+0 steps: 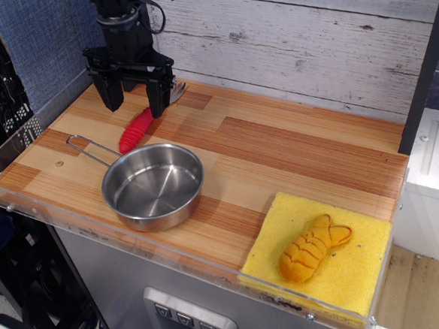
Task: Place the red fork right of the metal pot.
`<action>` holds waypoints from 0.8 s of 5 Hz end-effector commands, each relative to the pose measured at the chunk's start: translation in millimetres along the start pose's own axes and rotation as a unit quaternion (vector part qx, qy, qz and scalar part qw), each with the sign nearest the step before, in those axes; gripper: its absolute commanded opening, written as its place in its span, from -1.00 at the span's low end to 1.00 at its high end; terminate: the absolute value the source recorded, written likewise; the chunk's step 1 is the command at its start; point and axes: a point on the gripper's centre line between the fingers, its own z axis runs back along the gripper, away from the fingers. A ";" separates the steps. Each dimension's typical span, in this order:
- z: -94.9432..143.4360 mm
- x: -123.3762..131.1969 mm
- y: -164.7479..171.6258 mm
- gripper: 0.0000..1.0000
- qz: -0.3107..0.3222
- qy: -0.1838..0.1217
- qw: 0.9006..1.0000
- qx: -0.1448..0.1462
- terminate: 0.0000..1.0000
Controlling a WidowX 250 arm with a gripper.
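The red fork [135, 130] lies on the wooden table behind the metal pot, its ribbed red handle pointing down-left and its silver tines partly hidden behind my gripper. The metal pot [153, 186] sits near the front left, empty, with its wire loop handle [92, 147] reaching left. My black gripper [134, 103] hangs open just above the fork, one finger on each side of its upper handle, holding nothing.
A yellow sponge [320, 255] at the front right carries an orange ridged fish-shaped toy [312, 247]. A clear plastic rim [96, 229] edges the table's front and left. A plank wall [293, 39] stands behind. Bare wood [279, 156] lies right of the pot.
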 end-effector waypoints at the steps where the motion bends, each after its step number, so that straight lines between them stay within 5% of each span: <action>1: -2.4 7.7 -2.4 1.00 -0.011 -0.005 1.000 0.023 -1.00; 3: -32.6 8.8 -1.9 1.00 -0.023 0.045 0.997 0.060 -1.00; 4: -38.8 8.7 -2.0 -1.00 -0.022 0.052 0.997 0.058 -1.00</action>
